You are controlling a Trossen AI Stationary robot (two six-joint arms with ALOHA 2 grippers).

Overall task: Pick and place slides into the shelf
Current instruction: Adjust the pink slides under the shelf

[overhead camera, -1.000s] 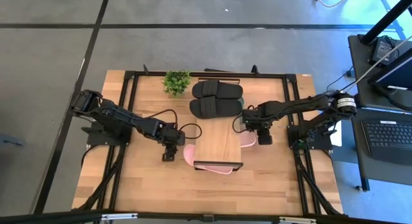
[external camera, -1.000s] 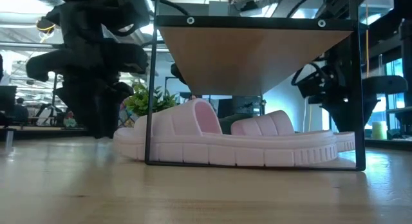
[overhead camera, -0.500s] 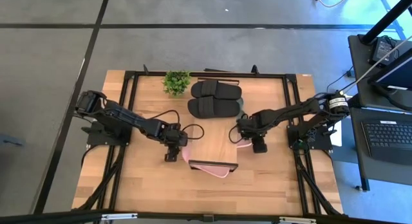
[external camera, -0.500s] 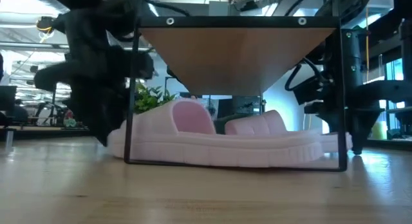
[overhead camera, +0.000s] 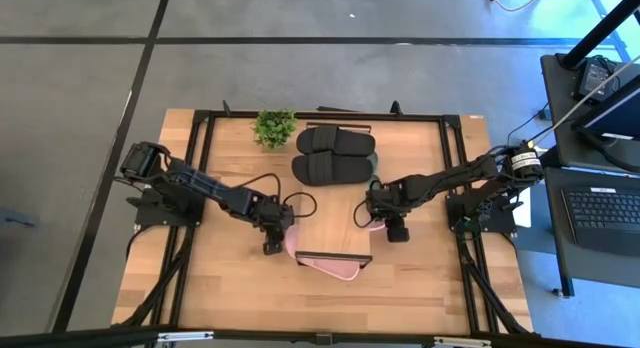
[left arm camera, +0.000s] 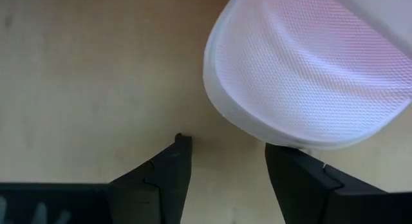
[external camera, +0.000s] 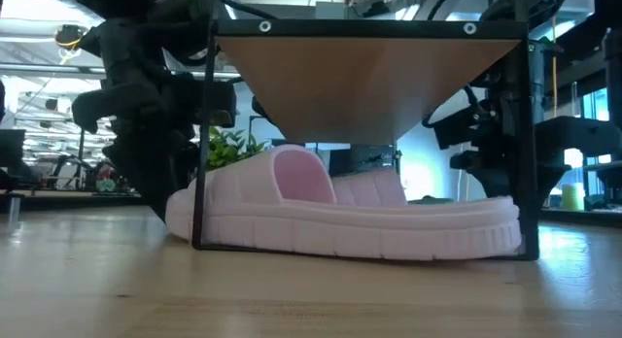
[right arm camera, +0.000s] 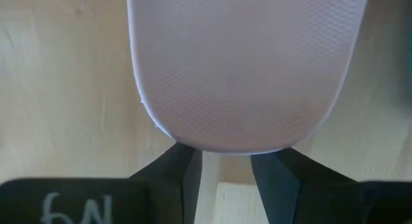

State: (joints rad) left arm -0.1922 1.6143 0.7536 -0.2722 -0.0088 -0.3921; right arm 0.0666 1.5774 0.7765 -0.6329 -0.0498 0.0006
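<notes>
pink slides under the shelf, my grippers at either side

the shelf stands mid-table with both pale pink slides lying on the tabletop beneath its plank. my left gripper is low at the shelf's left side, fingers spread apart, one pink slide's rounded end just ahead, nothing held. my right gripper is at the shelf's right side, fingers part-way apart behind the other pink slide's end, touching its rim. the black slides lie together on top of the shelf, beside a small plant.
</notes>
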